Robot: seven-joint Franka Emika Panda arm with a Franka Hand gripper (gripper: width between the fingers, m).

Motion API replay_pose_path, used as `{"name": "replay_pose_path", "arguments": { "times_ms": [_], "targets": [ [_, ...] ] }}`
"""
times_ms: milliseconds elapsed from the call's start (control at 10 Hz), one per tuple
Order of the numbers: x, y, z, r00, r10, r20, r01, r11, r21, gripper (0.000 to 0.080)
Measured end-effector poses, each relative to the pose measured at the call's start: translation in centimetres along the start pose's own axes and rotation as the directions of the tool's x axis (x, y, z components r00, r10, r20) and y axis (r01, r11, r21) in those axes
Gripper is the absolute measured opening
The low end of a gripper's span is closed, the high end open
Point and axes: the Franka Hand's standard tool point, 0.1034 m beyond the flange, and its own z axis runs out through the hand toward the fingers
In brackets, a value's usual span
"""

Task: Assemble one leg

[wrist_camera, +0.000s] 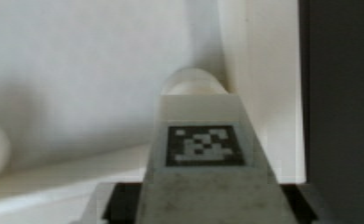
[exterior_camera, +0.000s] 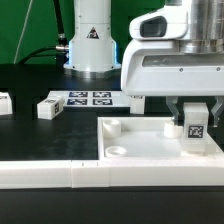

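Well off to the exterior view's left of the white panel [exterior_camera: 150, 140], a loose white block [exterior_camera: 5, 102] lay on the black table [exterior_camera: 30, 135]. A second block [exterior_camera: 48, 107] sat nearer the panel, still apart from it. The marker board [exterior_camera: 90, 97] lay just behind the panel's left end. Near the panel's front left corner I could see a round socket [exterior_camera: 117, 150]. Over the panel's right end, the gripper [exterior_camera: 196, 118] pinched the leg [exterior_camera: 195, 130] between its fingers. The leg stood upright, tag facing outward, low against the panel. I couldn't tell whether it touched the panel.
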Motion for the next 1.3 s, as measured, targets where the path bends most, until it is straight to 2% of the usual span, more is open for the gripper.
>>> {"name": "replay_pose_path", "arguments": {
  "times_ms": [300, 500, 600, 800, 1000, 1200, 1300],
  "targets": [
    [-0.03, 0.15, 0.05, 0.949, 0.316, 0.000, -0.316, 0.949, -0.002, 0.0291],
    [-0.10, 0.27, 0.08, 0.855, 0.519, 0.004, -0.519, 0.855, 0.000, 0.0291],
    [-0.15, 0.29, 0.09, 0.799, 0.602, 0.008, -0.602, 0.799, -0.001, 0.0291],
    [-0.32, 0.29, 0.11, 0.615, 0.788, 0.010, -0.788, 0.615, -0.010, 0.0291],
    [-0.37, 0.31, 0.13, 0.499, 0.866, 0.014, -0.866, 0.500, -0.013, 0.0291],
    [-0.39, 0.29, 0.15, 0.517, 0.856, 0.015, -0.856, 0.517, -0.012, 0.0292],
    [-0.39, 0.28, 0.15, 0.550, 0.835, 0.015, -0.835, 0.550, -0.012, 0.0516]
  ]
}}
